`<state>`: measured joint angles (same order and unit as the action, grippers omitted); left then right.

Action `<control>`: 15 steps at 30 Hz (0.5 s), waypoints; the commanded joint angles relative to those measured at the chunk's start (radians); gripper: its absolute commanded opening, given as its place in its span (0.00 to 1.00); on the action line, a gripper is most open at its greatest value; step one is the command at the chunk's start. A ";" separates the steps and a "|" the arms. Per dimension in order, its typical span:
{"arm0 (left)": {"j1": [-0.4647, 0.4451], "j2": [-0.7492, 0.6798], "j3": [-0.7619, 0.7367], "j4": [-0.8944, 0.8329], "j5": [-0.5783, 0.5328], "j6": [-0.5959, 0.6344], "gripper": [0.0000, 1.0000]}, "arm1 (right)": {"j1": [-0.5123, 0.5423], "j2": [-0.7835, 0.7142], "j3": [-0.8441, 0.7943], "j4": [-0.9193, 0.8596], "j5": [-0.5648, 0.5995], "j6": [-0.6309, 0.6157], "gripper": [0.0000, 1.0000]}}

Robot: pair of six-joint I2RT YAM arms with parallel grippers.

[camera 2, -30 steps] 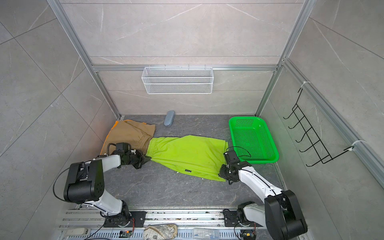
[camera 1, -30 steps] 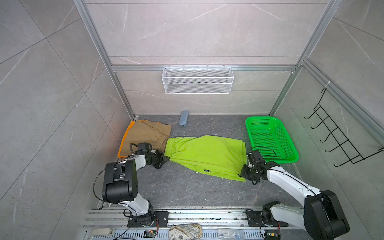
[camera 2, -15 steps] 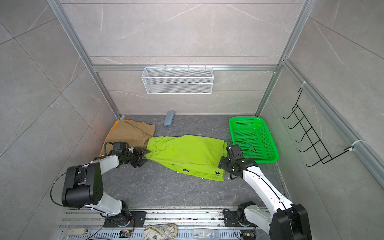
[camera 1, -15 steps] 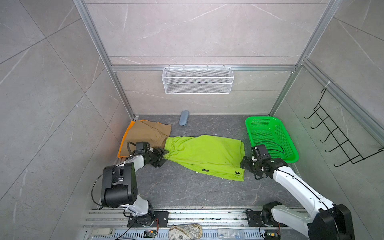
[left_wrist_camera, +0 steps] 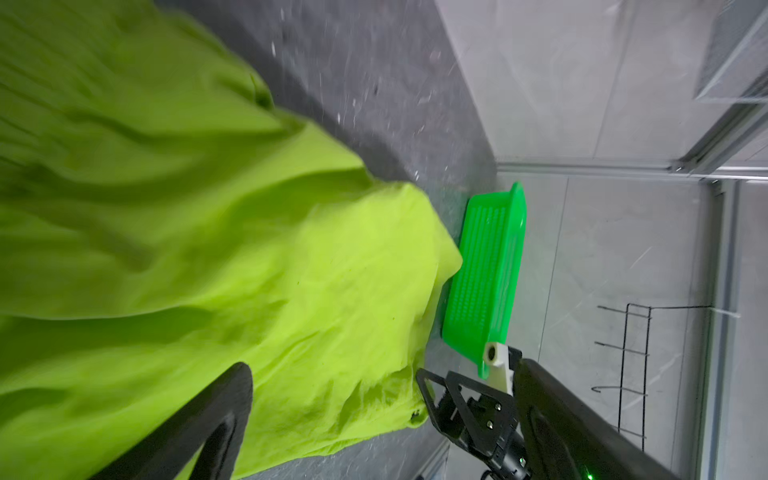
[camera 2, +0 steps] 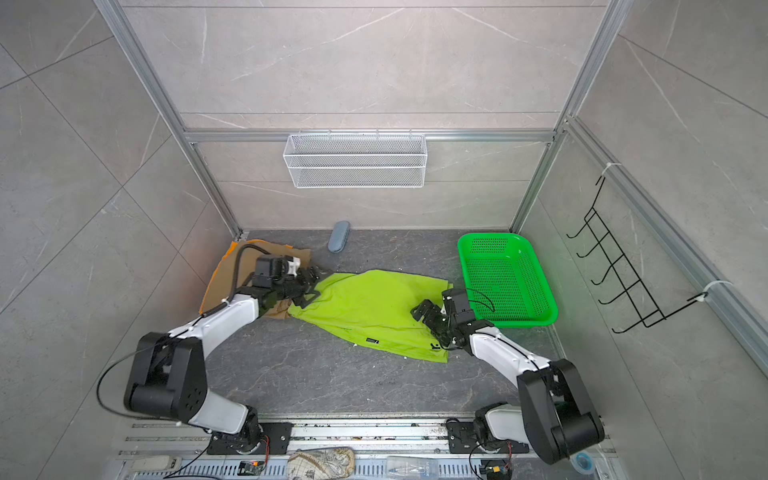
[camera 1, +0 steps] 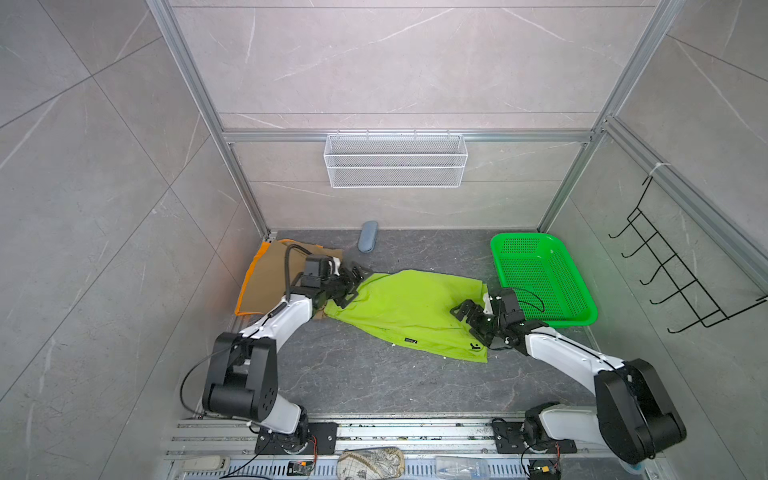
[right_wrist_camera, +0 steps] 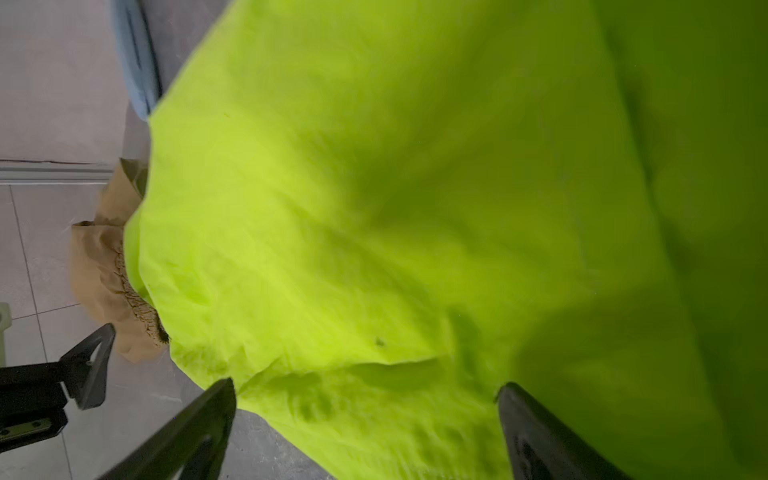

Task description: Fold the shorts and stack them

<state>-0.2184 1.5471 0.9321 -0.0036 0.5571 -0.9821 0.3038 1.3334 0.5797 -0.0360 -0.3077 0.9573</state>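
The lime green shorts (camera 1: 409, 309) (camera 2: 374, 307) are laid out flat in the middle of the work surface (camera 1: 374, 382), with shallow wrinkles and a small dark label near the front hem. The left end meets the near corner of the khaki shorts (camera 1: 270, 274); whether it overlaps them cannot be told. The right end lies just beside the green perforated basket (camera 1: 523, 237). The khaki shorts are stacked on the orange shorts (camera 1: 250, 270) in the far left corner, where the orange cloth is exposed only as a margin along the left edge.

The surface is a dark grey, stone-patterned slab. It is enclosed by pale grey tiled walls and aluminium framing. A blue-grey oblong case (camera 1: 368, 242) rests against the back wall. A white wire shelf (camera 1: 395, 160) is mounted on the back wall, and a black wire hook rack (camera 1: 681, 282) on the right wall.

The left gripper (camera 1: 353, 284) (camera 2: 313, 286) is positioned at the left end of the lime green shorts. Its jaws are spread wide and no cloth is clamped between them.

The right gripper (camera 1: 467, 322) (camera 2: 426, 322) is positioned over the right end of the same garment. In the right wrist view its fingers (right_wrist_camera: 195, 424) are seen far apart above the cloth, with nothing gripped.
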 commanded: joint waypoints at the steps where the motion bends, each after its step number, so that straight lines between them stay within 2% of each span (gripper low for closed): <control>1: -0.011 0.073 -0.066 0.106 -0.012 -0.101 1.00 | 0.015 0.002 -0.069 0.137 -0.048 0.097 1.00; 5: -0.001 0.097 -0.133 0.115 -0.025 -0.099 1.00 | 0.015 -0.052 -0.101 -0.014 0.011 0.018 1.00; 9: 0.003 0.096 -0.208 0.103 -0.030 -0.098 1.00 | 0.011 -0.085 -0.055 -0.209 0.146 -0.070 1.00; 15: 0.004 -0.020 -0.371 0.127 -0.076 -0.170 1.00 | -0.011 0.059 0.117 -0.431 0.310 -0.185 1.00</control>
<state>-0.2188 1.5703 0.6388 0.1749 0.5426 -1.0992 0.3054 1.3285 0.6285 -0.2981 -0.1219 0.8616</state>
